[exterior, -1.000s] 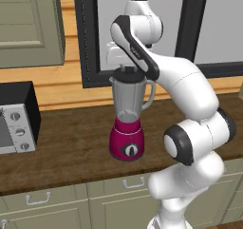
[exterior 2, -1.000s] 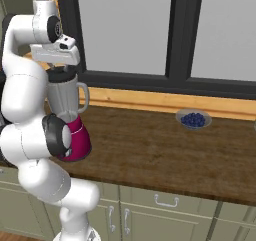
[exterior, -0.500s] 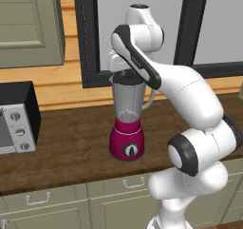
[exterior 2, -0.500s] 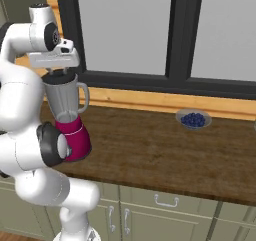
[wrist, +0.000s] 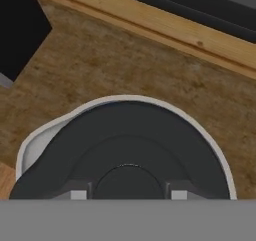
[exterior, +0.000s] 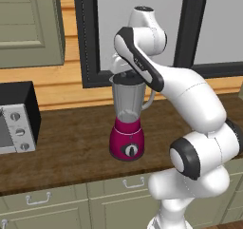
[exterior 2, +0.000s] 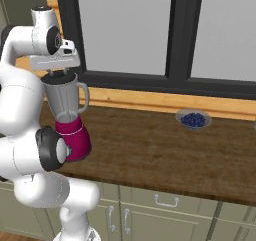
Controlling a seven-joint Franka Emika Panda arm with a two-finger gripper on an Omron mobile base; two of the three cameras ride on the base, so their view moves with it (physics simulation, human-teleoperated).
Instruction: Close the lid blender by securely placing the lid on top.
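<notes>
Far left on the desk (exterior: 71, 147) there's a black-and-silver toaster oven (exterior: 16, 119), well apart from everything and not a problem. Moving right you get to the blender (exterior: 127, 121), magenta base on the wood, clear jar standing upright with its handle sticking out to the right. The lid (wrist: 127, 150) is right over the jar mouth: from the hand camera the black disc sits inside the pale rim with a sliver of rim showing around the upper left, so it looks slightly off-centre or just not pressed fully home yet, hard to say which. The gripper (exterior 2: 56, 73) is directly on top of the jar, and the fingers (wrist: 77, 195) sit either side of the lid's raised centre, so I'd say they're pinched on that knob, though the very tips are cut off at the bottom edge. So my read is the task is nearly there: lid carried over and down at the rim, what's left is seating it flat, letting go and backing straight up without dragging it off. Further right along the desk there's a small bowl of blueberries (exterior 2: 193, 119) by the window sill, well clear. Nothing's really in the way, the only risk I see is nudging the tall jar sideways while pushing down.
</notes>
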